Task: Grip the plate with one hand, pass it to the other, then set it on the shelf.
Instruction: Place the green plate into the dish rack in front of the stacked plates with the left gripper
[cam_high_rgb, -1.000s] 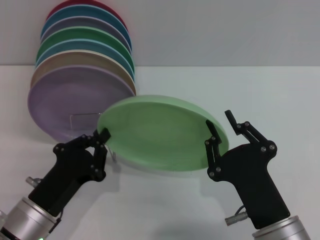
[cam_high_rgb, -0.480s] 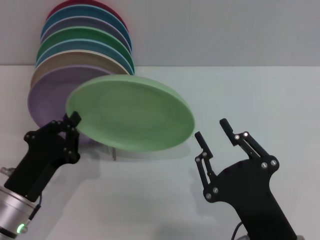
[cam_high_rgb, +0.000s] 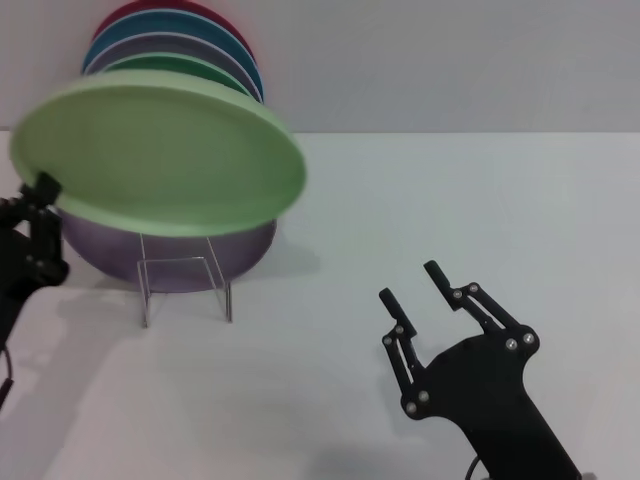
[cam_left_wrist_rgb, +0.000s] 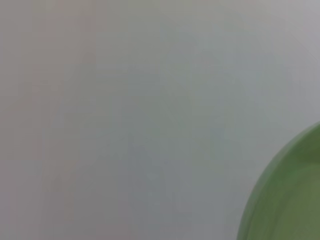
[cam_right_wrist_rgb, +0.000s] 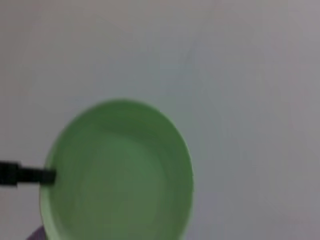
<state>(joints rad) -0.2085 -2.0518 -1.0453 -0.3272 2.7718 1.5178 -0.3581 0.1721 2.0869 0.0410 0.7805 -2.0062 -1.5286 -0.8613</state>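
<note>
Left gripper, at the left edge of the head view, clamped on the near-left rim of the plate; I hold the plate aloft in the upper left of the frame, tilted, its far edge overlapping the stack of coloured plates leaning behind; it touches no support that I can see. Right gripper, lower right of the frame, jaws part open and empty, well apart from the plate, low over the table. The shelf, a stand of thin bent wire, stands below the plate at left of centre, with a lilac plate resting against it. In the right wrist view the plate fills the lower left, a dark finger meeting its rim. Hazards, in my judgement: the single rim grip leaves most of the plate's weight overhanging, so a quick swing could pivot or slip it; lowering too steeply could strike the leaning stack or tip the narrow shelf; a release before the rim seats between the wires would let the plate slide onto the table.
</note>
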